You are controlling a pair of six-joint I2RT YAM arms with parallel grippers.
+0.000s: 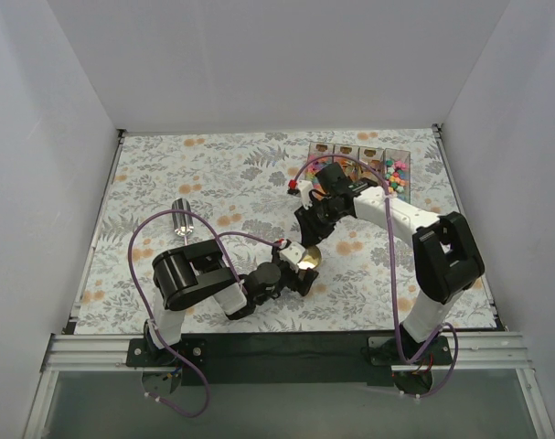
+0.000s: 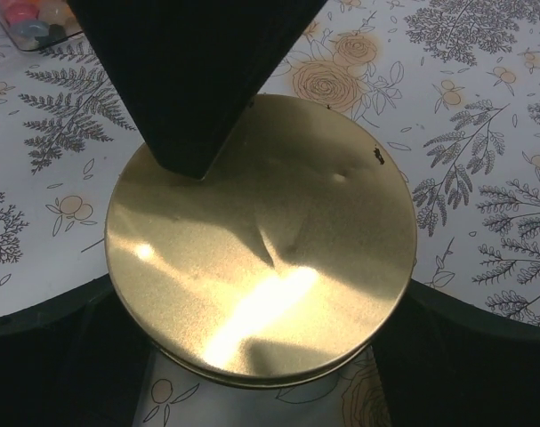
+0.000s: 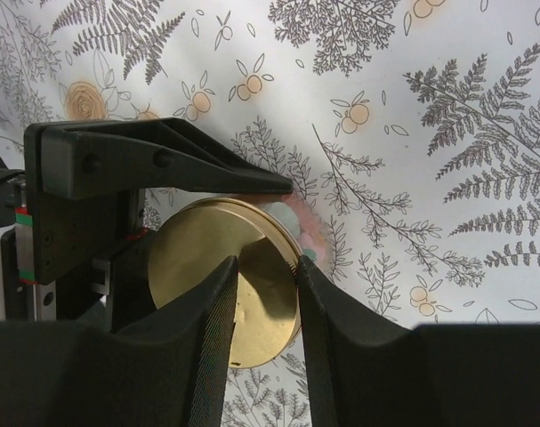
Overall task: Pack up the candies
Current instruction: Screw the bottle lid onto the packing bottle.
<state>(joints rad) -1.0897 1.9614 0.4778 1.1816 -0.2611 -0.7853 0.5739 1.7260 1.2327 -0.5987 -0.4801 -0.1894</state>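
Observation:
A round gold lid (image 2: 261, 240) sits on a container held between my left gripper's (image 2: 261, 307) fingers, which close on its two sides. In the top view the left gripper (image 1: 300, 270) holds it at mid-table. My right gripper (image 3: 265, 276) hangs just over the lid (image 3: 207, 267), its fingers slightly apart, with the lid's rim between them, and its tip touches the lid's far part. Blurred pink and pale colours (image 3: 298, 224) show past the lid's rim. Bright mixed candies (image 1: 398, 176) lie in a compartment tray (image 1: 346, 152) at the back right, and they also show in the left wrist view (image 2: 29, 16).
A small silver metal piece (image 1: 183, 226) stands at the left middle of the fern-print cloth (image 1: 222, 174). White walls close the table on three sides. The right arm (image 1: 396, 212) reaches across in front of the tray.

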